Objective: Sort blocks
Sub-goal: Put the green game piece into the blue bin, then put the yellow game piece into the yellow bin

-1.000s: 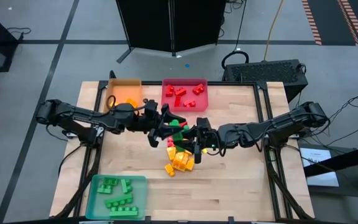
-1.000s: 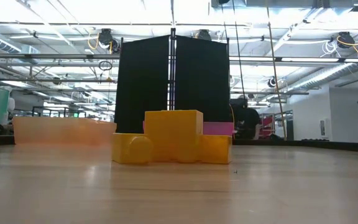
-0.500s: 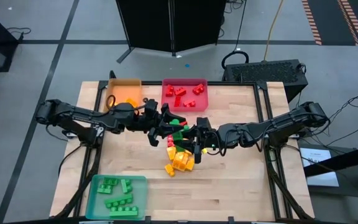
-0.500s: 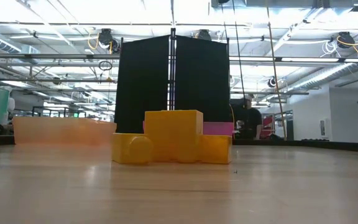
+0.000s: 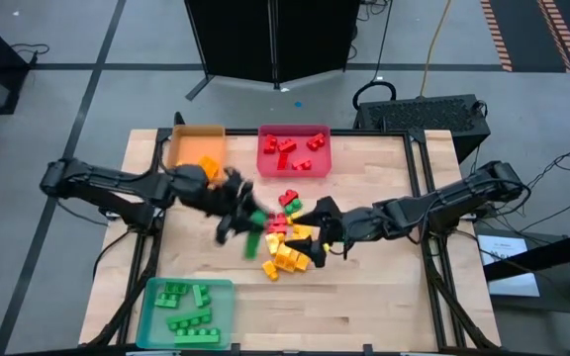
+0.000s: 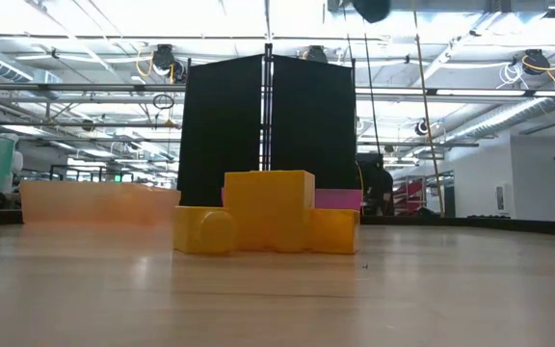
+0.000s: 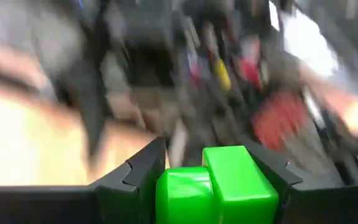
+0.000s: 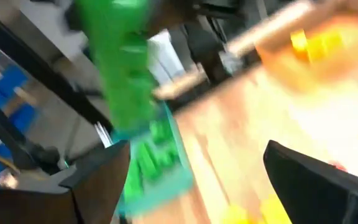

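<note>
A heap of small studded plastic bricks [image 5: 287, 245] is lying mid-frame on the wooden surface [image 5: 384, 297], with a rectangular tray of bricks [image 5: 185, 311] sitting lower left.

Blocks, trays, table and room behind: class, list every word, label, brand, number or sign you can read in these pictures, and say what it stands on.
None can be read.
Blocks: studs only, no lettering shows.
Green block in the left pincer: plain faces.
Trays, such as the red tray: no labels visible.
Paper sheet on the floor: print too small to read.
Room behind, low view: any signs too far to read.
</note>
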Action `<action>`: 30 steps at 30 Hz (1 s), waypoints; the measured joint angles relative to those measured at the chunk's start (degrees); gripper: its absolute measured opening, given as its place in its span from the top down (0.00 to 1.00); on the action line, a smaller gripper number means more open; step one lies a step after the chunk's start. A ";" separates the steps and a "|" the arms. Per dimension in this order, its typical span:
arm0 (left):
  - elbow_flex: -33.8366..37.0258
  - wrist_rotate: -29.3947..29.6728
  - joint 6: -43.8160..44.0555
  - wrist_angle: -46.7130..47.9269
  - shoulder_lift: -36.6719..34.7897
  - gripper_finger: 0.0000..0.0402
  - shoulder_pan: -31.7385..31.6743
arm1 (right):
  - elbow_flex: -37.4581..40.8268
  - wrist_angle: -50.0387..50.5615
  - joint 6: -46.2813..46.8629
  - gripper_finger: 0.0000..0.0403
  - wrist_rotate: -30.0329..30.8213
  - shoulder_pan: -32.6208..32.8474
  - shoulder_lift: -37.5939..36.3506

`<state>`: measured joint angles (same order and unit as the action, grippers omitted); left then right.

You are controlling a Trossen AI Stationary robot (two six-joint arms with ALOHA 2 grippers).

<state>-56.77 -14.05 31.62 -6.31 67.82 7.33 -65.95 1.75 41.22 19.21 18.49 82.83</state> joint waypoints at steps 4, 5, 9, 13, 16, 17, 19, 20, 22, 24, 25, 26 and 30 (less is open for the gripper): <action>-0.04 -2.31 1.86 21.16 -3.62 0.56 8.00 | 0.02 6.19 3.65 0.15 -0.05 2.08 -0.02; -0.04 -1.80 3.05 24.94 -4.08 0.56 10.64 | 0.02 7.39 4.54 0.16 -0.05 2.46 -0.04; -0.04 4.74 11.27 35.84 -4.27 0.56 22.10 | 0.02 10.53 6.66 0.16 -0.07 3.44 0.00; -0.04 7.24 15.06 40.85 -3.21 0.52 29.29 | 0.02 12.00 7.05 0.16 -0.05 3.49 0.00; -0.04 7.24 17.23 44.63 -2.43 0.43 31.83 | 0.01 15.29 7.02 0.16 0.33 3.05 0.00; -0.04 7.25 17.48 45.58 -2.22 0.40 32.28 | 0.01 16.76 6.84 0.16 0.39 2.63 0.17; -0.04 7.23 17.54 48.31 -1.69 0.35 32.94 | 0.02 18.93 5.09 0.16 0.44 1.54 0.92; -0.04 7.20 17.54 49.61 -1.40 0.32 33.15 | 0.01 19.73 3.65 0.16 0.45 0.93 1.43; -0.04 7.10 17.55 53.35 -0.88 0.28 33.56 | 0.01 20.05 0.28 0.16 0.36 -0.63 2.67; -0.02 6.95 17.64 56.64 -0.43 0.26 33.71 | 0.02 20.78 -2.44 0.16 0.00 -2.40 3.94; -0.02 6.74 17.62 57.18 -0.31 0.25 33.71 | 0.01 21.42 -3.30 0.16 -0.31 -3.38 4.82; -0.02 6.58 17.62 57.49 -0.27 0.25 33.71 | 0.00 21.95 -3.99 0.16 -1.45 -4.30 5.66; -0.02 8.47 17.64 57.70 -0.28 0.24 33.71 | -0.02 23.15 -5.06 0.16 -7.31 -5.52 10.97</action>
<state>-56.80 -5.58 49.25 51.39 67.54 41.04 -65.98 24.91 36.16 11.90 12.97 93.80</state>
